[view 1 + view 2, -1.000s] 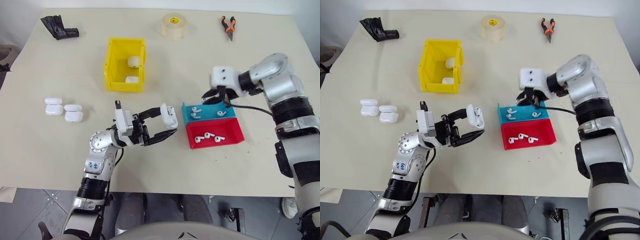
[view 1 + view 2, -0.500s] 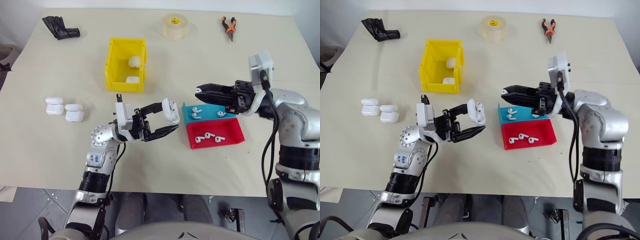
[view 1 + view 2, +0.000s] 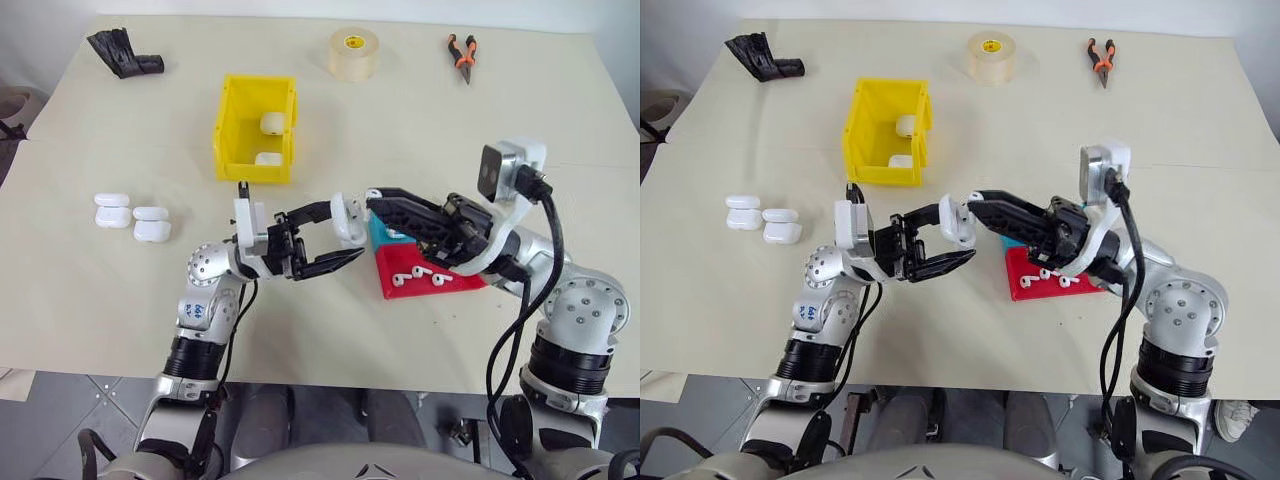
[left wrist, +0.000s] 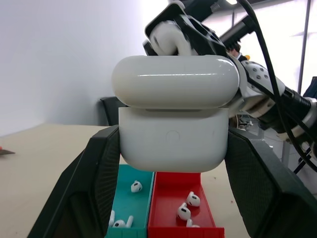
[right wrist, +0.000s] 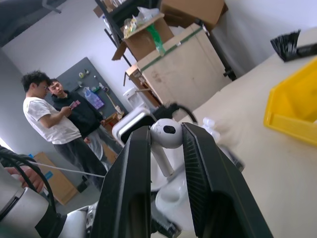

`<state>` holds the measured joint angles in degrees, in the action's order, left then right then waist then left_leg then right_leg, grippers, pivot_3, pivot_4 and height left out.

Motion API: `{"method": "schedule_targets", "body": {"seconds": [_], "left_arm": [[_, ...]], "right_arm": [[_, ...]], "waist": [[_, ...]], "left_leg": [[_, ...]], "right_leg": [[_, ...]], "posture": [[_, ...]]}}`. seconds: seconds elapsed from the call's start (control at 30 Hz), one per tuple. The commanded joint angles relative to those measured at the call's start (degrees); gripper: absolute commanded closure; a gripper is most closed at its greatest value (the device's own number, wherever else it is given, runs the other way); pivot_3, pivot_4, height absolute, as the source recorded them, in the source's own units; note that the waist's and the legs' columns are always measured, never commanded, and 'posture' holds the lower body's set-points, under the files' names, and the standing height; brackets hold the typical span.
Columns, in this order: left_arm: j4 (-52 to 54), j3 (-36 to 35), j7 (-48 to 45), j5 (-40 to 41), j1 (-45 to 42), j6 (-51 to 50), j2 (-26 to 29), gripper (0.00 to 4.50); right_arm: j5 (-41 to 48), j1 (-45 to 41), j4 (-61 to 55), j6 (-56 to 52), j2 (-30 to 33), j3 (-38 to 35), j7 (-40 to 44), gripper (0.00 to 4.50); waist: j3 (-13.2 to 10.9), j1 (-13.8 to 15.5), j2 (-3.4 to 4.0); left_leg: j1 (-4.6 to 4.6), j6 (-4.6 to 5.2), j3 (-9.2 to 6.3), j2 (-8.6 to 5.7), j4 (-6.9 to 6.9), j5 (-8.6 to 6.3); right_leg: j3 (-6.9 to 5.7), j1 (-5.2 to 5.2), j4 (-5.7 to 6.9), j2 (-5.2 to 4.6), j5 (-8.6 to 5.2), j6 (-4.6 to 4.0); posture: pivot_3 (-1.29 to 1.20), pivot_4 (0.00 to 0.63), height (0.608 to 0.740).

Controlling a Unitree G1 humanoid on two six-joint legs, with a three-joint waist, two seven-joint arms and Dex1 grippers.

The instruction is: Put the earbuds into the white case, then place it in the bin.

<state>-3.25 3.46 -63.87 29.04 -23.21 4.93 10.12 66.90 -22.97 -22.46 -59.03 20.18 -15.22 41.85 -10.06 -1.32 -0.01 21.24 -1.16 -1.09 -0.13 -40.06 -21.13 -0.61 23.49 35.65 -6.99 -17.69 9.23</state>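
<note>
My left gripper (image 3: 347, 232) is shut on the white case (image 3: 348, 218) and holds it above the table in front of me. In the left wrist view the case (image 4: 173, 126) sits between the two black fingers, its lid part standing over the body. My right gripper (image 3: 373, 197) reaches in from the right, its tips right at the case. It is shut on one white earbud (image 5: 166, 135), stem hanging down. More earbuds (image 3: 417, 275) lie in the red tray (image 3: 455, 284). The yellow bin (image 3: 228, 130) stands farther back to the left, with two white cases (image 3: 271, 123) inside.
A teal tray (image 4: 130, 204) sits beside the red one, partly under my right arm. Two spare white cases (image 3: 131, 215) lie at the left. A tape roll (image 3: 354, 50), pliers (image 3: 461, 50) and a black object (image 3: 122, 55) line the far edge. Two people (image 5: 59, 124) stand in the background.
My right arm has swung back from over the teal tray toward my left gripper, rolling its wrist, and now meets the case with an earbud. The left gripper has stayed nearly still.
</note>
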Motion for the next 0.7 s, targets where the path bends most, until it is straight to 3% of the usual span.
{"method": "schedule_targets", "body": {"seconds": [0.03,0.57,0.7], "left_arm": [[0.88,-0.03,0.21,1.08,-0.56,0.03,-0.49,1.72],[1.83,-0.71,0.84,1.07,-0.98,-1.15,-0.86,1.72],[2.01,-0.75,0.76,0.9,-1.02,-1.3,-0.93,1.72]], "right_arm": [[0.84,1.81,-2.83,2.35,-0.05,1.97,-0.13,3.96],[-11.58,8.29,-1.57,14.21,5.57,12.11,6.85,3.96],[-11.02,6.5,-0.79,14.38,5.7,12.02,7.04,2.59]], "waist": [[0.0,-0.03,0.0],[0.0,-0.02,0.0],[0.0,0.0,0.0]], "left_leg": [[0.0,0.0,0.0,0.0,0.0,0.0],[-0.01,0.03,0.05,-0.01,0.01,-0.01],[-0.01,0.03,0.04,-0.01,0.01,0.0]], "right_leg": [[0.0,0.0,0.0,0.0,0.0,0.0],[0.0,-0.01,-0.02,0.01,0.0,0.0],[0.0,-0.01,-0.02,0.01,0.0,0.0]], "posture": [[0.0,0.15,0.74],[0.0,0.15,0.74],[0.0,0.15,0.74]]}}
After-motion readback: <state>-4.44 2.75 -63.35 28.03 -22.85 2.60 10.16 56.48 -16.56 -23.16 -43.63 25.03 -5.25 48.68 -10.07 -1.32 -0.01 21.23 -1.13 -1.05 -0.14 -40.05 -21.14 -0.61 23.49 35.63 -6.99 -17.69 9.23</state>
